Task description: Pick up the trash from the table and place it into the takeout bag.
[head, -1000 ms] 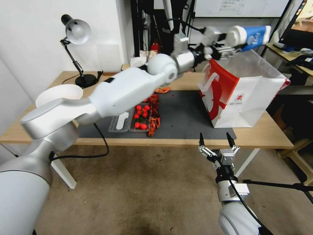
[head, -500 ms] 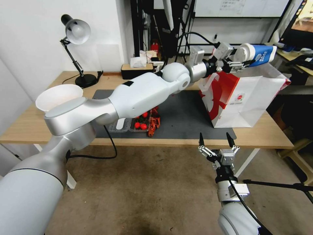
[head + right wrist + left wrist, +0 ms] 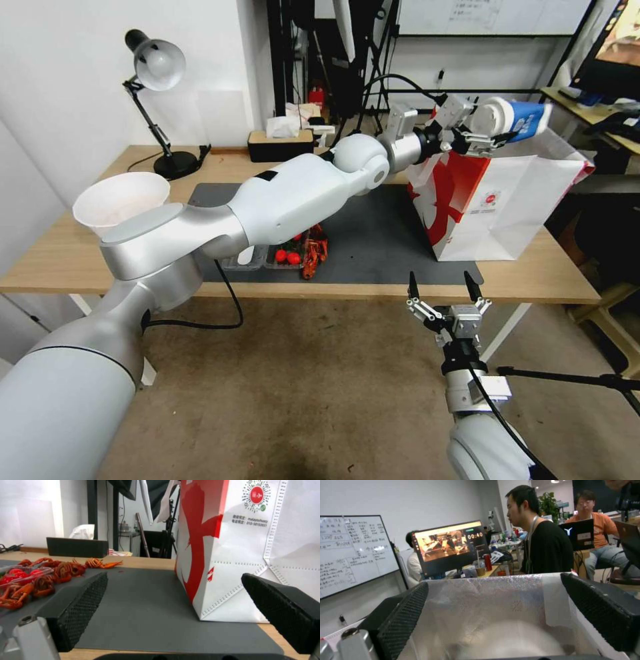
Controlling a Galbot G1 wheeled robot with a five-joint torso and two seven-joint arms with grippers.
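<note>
Upper right of the head view, the left gripper [image 3: 481,131] has its jaws spread, letting go of the blue-and-white paper cup [image 3: 512,120], lying sideways above the takeout bag [image 3: 497,200]. Its wrist camera alone looks down into the bag's foil-lined mouth [image 3: 486,600]. Lower right, off the worktop [image 3: 533,273], the right gripper [image 3: 443,285] hangs, jaws spread and holding nothing.

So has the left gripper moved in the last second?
Yes. The left gripper, now letting go of the paper cup, shifted rightward to over the takeout bag's open top.

Takeout bag [image 3: 497,200] on table [image 3: 553,273], right of tray [image 3: 267,257]
</note>
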